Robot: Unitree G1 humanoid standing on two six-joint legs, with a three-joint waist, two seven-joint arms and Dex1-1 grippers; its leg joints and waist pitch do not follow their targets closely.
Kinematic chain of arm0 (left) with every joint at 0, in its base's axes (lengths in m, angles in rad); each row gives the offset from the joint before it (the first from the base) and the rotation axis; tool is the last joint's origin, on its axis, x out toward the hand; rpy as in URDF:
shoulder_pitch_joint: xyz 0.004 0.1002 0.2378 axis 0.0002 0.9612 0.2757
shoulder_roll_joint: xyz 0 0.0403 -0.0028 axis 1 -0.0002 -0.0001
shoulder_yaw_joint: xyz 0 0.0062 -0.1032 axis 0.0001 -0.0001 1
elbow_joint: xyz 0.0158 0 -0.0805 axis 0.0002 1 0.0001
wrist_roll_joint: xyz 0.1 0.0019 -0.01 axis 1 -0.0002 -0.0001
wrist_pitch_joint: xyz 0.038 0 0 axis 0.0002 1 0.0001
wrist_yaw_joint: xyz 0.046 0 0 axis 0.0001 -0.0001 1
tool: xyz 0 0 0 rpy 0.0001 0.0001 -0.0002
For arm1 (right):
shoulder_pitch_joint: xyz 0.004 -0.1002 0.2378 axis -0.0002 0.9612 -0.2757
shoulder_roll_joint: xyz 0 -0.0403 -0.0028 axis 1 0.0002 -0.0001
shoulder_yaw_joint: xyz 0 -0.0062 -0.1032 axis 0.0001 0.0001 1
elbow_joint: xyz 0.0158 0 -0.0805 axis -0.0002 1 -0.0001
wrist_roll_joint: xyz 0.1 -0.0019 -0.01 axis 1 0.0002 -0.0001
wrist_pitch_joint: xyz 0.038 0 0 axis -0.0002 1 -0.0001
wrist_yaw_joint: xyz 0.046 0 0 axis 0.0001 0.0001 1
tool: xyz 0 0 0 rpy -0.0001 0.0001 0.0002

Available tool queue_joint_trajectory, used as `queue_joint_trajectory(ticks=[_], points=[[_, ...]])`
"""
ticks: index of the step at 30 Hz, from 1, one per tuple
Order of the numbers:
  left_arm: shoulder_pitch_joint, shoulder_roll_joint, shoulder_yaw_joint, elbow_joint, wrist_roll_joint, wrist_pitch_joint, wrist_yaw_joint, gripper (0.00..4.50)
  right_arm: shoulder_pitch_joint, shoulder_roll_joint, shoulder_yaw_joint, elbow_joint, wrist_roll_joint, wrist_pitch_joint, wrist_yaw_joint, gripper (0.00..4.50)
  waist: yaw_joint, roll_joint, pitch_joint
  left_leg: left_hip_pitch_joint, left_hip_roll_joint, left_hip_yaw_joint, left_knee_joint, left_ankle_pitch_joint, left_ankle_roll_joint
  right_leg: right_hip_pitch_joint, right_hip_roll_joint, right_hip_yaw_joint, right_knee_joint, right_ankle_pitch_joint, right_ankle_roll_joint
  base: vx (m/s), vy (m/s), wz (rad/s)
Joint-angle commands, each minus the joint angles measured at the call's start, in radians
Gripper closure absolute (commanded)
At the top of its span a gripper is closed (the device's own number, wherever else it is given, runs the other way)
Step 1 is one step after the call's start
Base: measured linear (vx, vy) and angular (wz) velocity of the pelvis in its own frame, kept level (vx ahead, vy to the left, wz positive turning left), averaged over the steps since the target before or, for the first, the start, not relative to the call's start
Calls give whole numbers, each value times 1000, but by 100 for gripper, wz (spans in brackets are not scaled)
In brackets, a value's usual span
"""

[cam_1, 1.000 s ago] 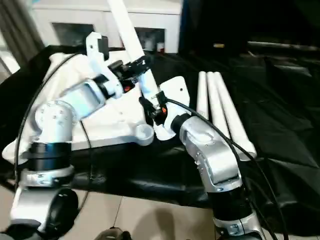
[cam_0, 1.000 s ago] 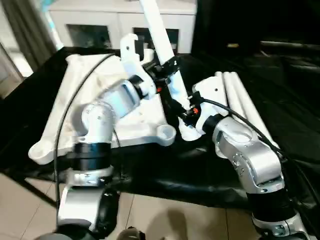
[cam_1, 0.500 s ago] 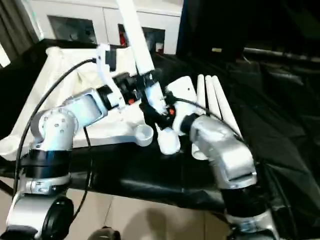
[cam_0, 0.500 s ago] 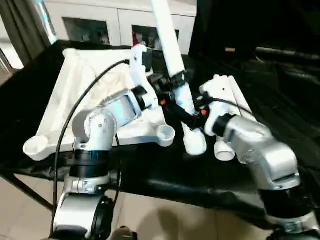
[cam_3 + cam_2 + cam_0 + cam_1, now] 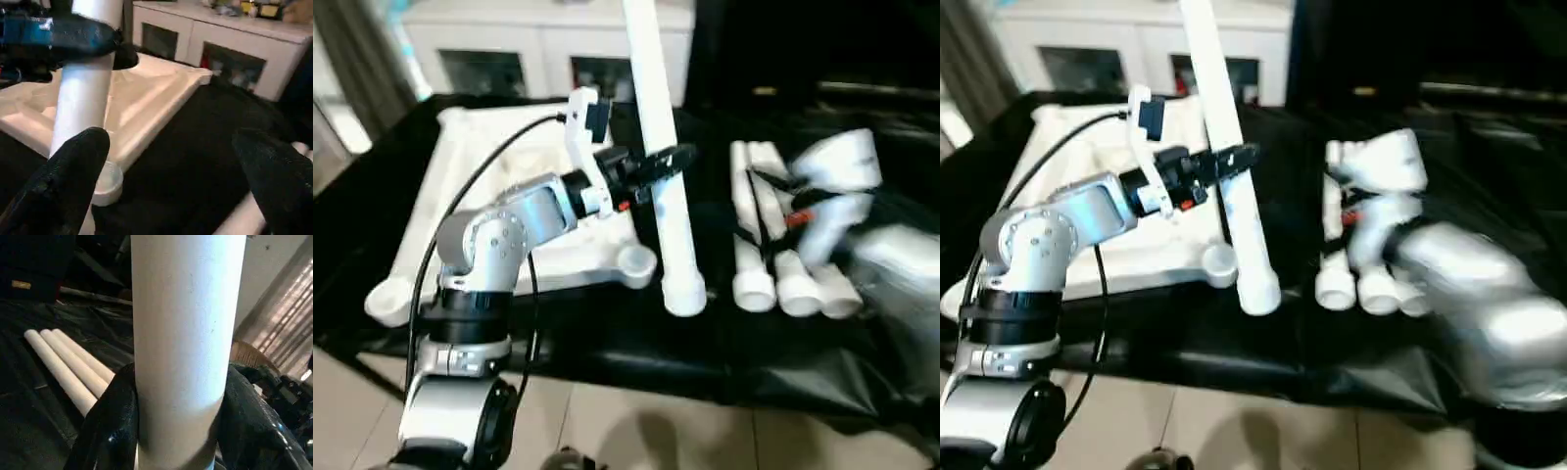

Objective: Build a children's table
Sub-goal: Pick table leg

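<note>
The children's table top (image 5: 480,166) lies upside down on the left of the black cloth, ribbed side up, with a round corner socket (image 5: 636,261) at its near right. My left gripper (image 5: 656,164) is shut on one long white leg (image 5: 658,117), which stands steeply tilted with its wide lower end (image 5: 683,294) just right of that socket. In the left wrist view the black fingers (image 5: 110,426) clamp that leg (image 5: 181,333) from both sides. Three more legs (image 5: 773,250) lie side by side to the right. My right gripper (image 5: 171,166) is open with nothing between its fingers, off to the right of the held leg.
A white cabinet (image 5: 538,49) with dark glass doors stands behind the work surface. The black cloth (image 5: 705,343) runs to a front edge above a tiled floor (image 5: 636,431). Dark draped shapes (image 5: 862,98) rise at the back right.
My right gripper has opened and swung away to the right. The left gripper still holds the leg, which now stands more upright.
</note>
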State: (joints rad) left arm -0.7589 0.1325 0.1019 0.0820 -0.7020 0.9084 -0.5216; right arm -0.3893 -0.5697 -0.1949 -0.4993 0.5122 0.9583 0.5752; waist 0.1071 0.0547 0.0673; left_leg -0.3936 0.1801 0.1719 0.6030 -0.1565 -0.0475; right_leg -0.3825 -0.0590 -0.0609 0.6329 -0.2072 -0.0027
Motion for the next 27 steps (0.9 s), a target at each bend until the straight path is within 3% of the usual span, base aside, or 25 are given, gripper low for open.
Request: queue_joint_trajectory(ticks=[1,2,3,4,5,7,8,9,10,12,13,14,18,21,22,23,24,25,27], points=[[-45,3,3,-26,3,-12,14,268,-81,-6,-61,-11,97,49,12,0,4,-35,-82,15,32,-16,-52,-113,27,54,-72,46,-87,-221,-138,0,0,0],[-54,2,4,-25,4,-17,17,268,-99,9,-55,7,104,39,8,0,0,-43,-81,14,30,-13,-52,-112,31,51,-72,45,-88,-226,-140,0,0,0],[-61,0,6,-23,4,-20,20,268,-112,21,-49,21,105,29,4,0,-4,-40,-81,11,29,-13,-51,-104,33,50,-73,42,-89,-239,-141,0,0,0],[-65,0,7,-21,5,-22,20,268,-117,26,-45,27,101,26,2,0,-5,-30,-78,17,33,-12,-50,-116,31,41,-73,44,-95,-254,-146,0,0,0],[-68,-4,4,-20,5,-25,16,268,-97,33,-31,27,98,7,16,0,-6,-55,-77,16,34,-9,-53,-120,32,43,-73,43,-99,-256,-142,0,0,0],[-69,-5,-3,-19,8,-34,6,268,-61,45,-11,26,89,-18,32,0,0,-44,-78,18,39,-12,-56,-116,27,41,-77,45,-92,-232,-147,0,0,0],[-71,-4,-9,-19,12,-37,-1,268,-26,54,9,32,73,-42,43,0,-4,-68,-79,15,40,-11,-59,-117,28,45,-75,43,-92,-225,-145,0,0,0],[-72,-2,-14,-22,15,-39,-5,268,3,59,22,34,63,-55,51,0,4,-59,-82,22,43,-11,-57,-120,23,40,-80,45,-88,-211,-148,0,0,0],[-72,-2,-14,-22,15,-39,-5,268,3,59,22,34,63,-55,51,0,4,-59,-82,22,43,-11,-57,-120,23,40,-80,45,-88,-211,-148,0,0,0],[-74,10,-13,-47,-17,-11,-34,268,43,56,36,37,80,-40,69,0,9,-78,-83,22,44,-10,-58,-98,25,42,-81,45,-80,-167,-156,0,0,0],[-75,14,-12,-56,-28,-1,-43,268,46,54,32,36,98,-24,73,0,9,-73,-82,22,44,-11,-58,-98,26,40,-82,45,-79,-167,-163,0,0,0],[-74,20,-13,-66,-43,15,-56,268,51,45,31,37,115,-10,88,0,9,-81,-80,22,45,-9,-59,-105,23,41,-82,45,-80,-171,-162,0,0,0],[-75,44,-32,-68,-59,46,-106,268,52,14,24,58,164,15,143,0,12,-84,-76,25,45,-9,-61,-140,10,39,-83,47,-87,-213,-150,0,0,0],[-82,57,-45,-50,-69,55,-147,268,56,0,25,91,196,22,198,0,12,-72,-76,25,44,-11,-61,-155,-2,39,-82,47,-91,-215,-148,0,0,0],[-85,57,-45,-42,-76,60,-161,268,56,-8,35,105,201,24,222,0,15,-59,-77,25,44,-14,-61,-159,-7,40,-83,47,-88,-211,-154,0,0,0],[-89,57,-44,-33,-87,66,-180,268,56,-18,49,125,207,25,254,0,15,-59,-77,25,44,-14,-61,-159,-7,40,-83,47,-88,-211,-154,0,0,0],[-99,57,-44,-19,-100,75,-205,268,51,-36,74,156,207,22,299,0,12,-71,-77,23,41,-11,-59,-168,-4,45,-82,45,-93,-217,-156,0,0,0],[-103,58,-45,-14,-103,76,-212,268,46,-43,85,168,203,18,313,0,14,-64,-78,23,41,-12,-59,-167,-6,45,-83,46,-93,-214,-160,0,0,0],[-112,54,-42,-11,-114,85,-216,268,36,-53,100,184,198,15,329,0,13,-65,-80,22,44,-15,-60,-162,-6,46,-83,45,-89,-194,-170,0,0,0]])
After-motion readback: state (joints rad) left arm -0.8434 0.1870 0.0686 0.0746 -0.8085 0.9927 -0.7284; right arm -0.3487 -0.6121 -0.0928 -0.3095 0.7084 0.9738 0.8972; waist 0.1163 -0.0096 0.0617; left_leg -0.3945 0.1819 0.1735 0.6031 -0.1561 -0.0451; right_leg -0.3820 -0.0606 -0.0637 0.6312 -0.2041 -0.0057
